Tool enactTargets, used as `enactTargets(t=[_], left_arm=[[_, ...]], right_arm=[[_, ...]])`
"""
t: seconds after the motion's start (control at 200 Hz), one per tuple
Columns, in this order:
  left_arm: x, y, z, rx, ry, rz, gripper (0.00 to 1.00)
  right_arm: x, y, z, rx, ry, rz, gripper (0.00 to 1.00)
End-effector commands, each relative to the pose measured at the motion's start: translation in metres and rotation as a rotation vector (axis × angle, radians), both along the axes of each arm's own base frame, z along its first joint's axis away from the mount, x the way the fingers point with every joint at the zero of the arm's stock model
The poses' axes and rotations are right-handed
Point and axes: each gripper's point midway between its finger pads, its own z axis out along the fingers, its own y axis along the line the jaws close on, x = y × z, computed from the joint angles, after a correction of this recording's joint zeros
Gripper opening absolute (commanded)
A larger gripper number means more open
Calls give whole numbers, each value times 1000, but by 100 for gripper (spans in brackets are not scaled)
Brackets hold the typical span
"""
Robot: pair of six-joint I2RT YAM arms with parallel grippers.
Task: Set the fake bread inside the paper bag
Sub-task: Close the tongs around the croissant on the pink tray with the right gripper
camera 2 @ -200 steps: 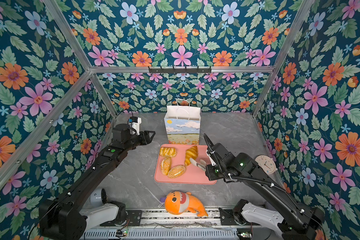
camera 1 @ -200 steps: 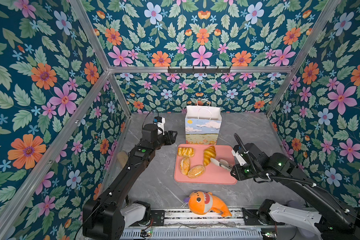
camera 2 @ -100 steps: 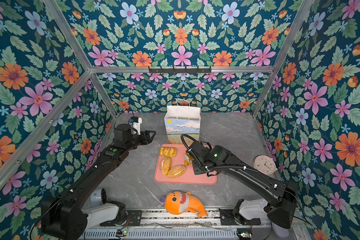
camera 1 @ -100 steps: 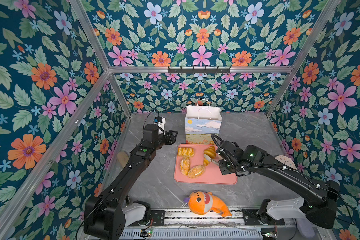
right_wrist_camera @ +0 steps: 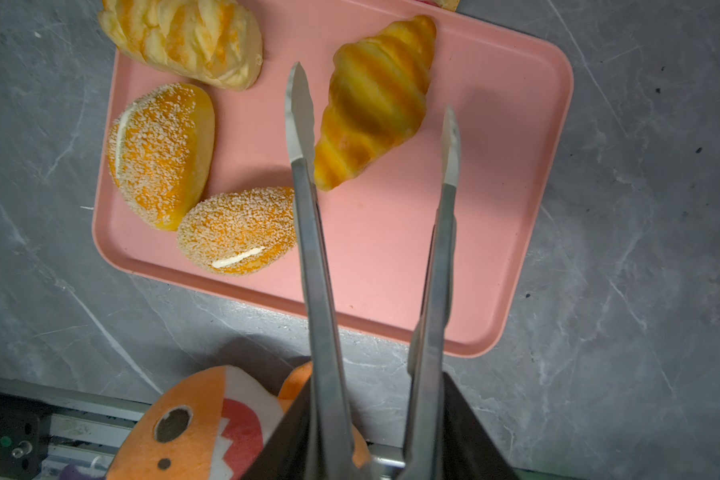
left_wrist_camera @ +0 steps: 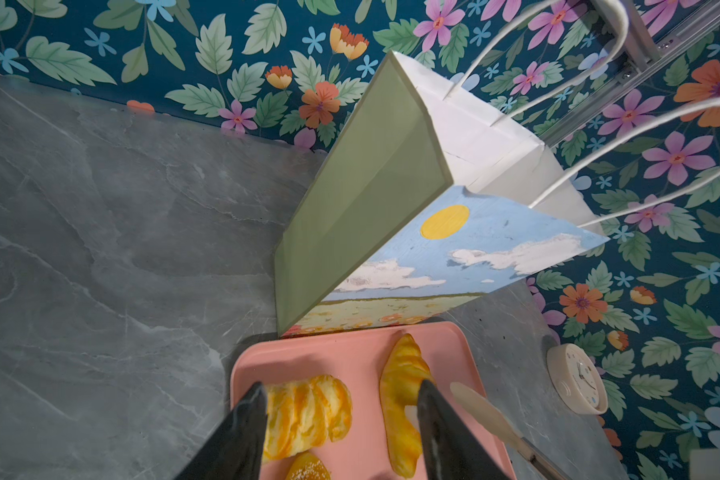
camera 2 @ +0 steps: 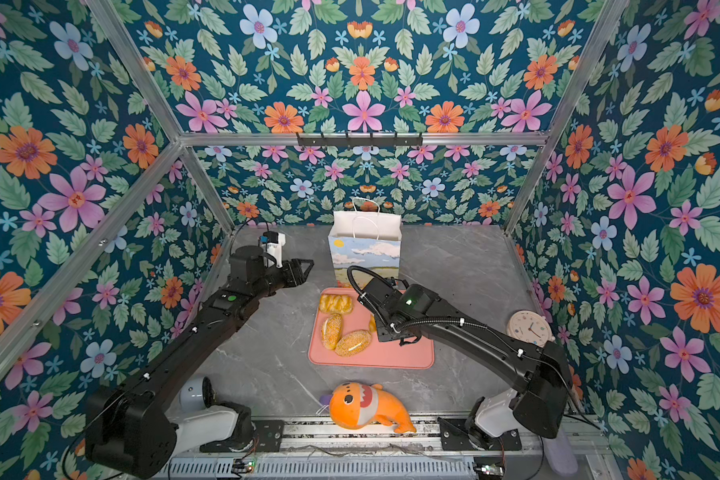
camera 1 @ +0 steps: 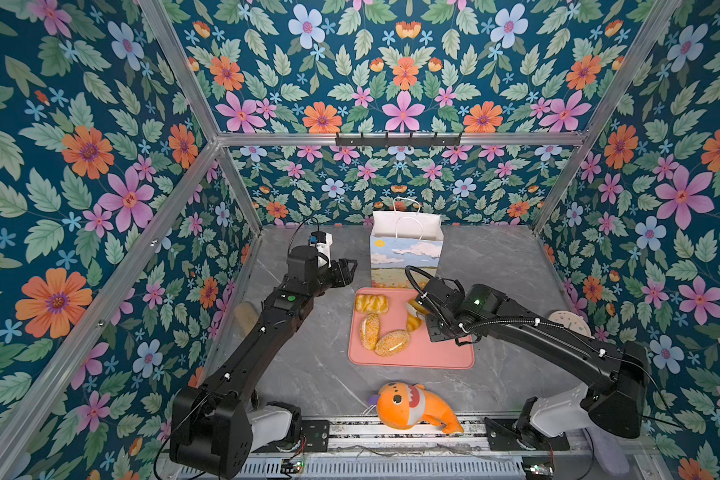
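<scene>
Logging the right arm first: the right gripper (right_wrist_camera: 379, 440) is now hanging over the right half of the pink tray (camera 1: 433, 355), pointing down. A second ago it was sitting off the tray's right edge, and half a second ago it was already swinging in over the tray. Its fingers are clamping the handles of the metal tongs (right_wrist_camera: 316, 270). The tong blades are standing apart, straddling the croissant (right_wrist_camera: 375, 99) in the right wrist view, and one blade is lying just beside the croissant's narrow end. Contact: cannot tell.

Meanwhile the left gripper (left_wrist_camera: 341, 428) is hovering beside the paper bag (camera 1: 406, 257), on its left in both top views. Its jaws are standing apart and holding nothing, and its position is matching the earlier frames.

All visible fake bread (camera 1: 391, 343) is still lying on the tray: the croissant, two sesame rolls (right_wrist_camera: 161, 153) and one striped bun (camera 1: 371, 303). The paper bag is standing upright at the tray's far edge, mouth open. Bag contents: not visible. The plush fish (camera 1: 408, 405) is lying by the front rail, unmoved.
</scene>
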Motion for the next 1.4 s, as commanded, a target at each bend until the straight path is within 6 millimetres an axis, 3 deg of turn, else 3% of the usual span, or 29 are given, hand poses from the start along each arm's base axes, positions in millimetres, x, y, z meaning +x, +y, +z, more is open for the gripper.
enactTargets(t=[0.0, 0.43, 0.64, 1.075, 1.39], left_arm=[[3, 0, 6, -1, -27, 0, 59], [3, 4, 6, 29, -33, 9, 60], [4, 1, 3, 26, -28, 0, 60], [4, 0, 0, 22, -22, -7, 60], [3, -1, -4, 19, -12, -10, 60]], right_arm=[[7, 3, 1, 14, -35, -26, 42], [20, 12, -10, -16, -46, -45, 42], [17, 21, -21, -33, -2, -22, 42], [18, 17, -35, -110, 32, -24, 42], [17, 18, -39, -123, 49, -1, 35]])
